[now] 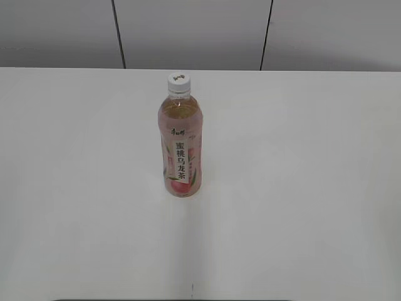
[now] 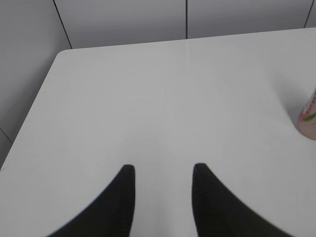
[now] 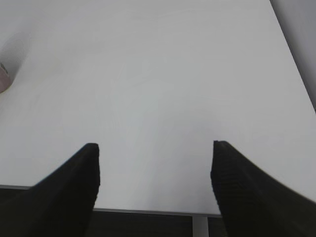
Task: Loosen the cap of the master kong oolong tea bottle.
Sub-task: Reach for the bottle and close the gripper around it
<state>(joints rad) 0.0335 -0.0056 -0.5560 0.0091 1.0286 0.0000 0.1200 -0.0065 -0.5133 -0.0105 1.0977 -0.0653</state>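
The master kong oolong tea bottle (image 1: 180,141) stands upright in the middle of the white table, clear with pale amber tea and a pink peach label. Its white cap (image 1: 178,83) sits on top with a small dark mark. The bottle's base shows at the right edge of the left wrist view (image 2: 308,118) and as a sliver at the left edge of the right wrist view (image 3: 2,79). My left gripper (image 2: 163,168) is open and empty, far left of the bottle. My right gripper (image 3: 155,145) is open wide and empty over the table's front edge. Neither gripper shows in the exterior view.
The white table (image 1: 301,188) ends at a grey panelled wall (image 1: 188,31) behind. The table's left edge and rounded back corner (image 2: 59,52) show in the left wrist view. Its front edge (image 3: 148,211) and right edge (image 3: 296,64) show in the right wrist view.
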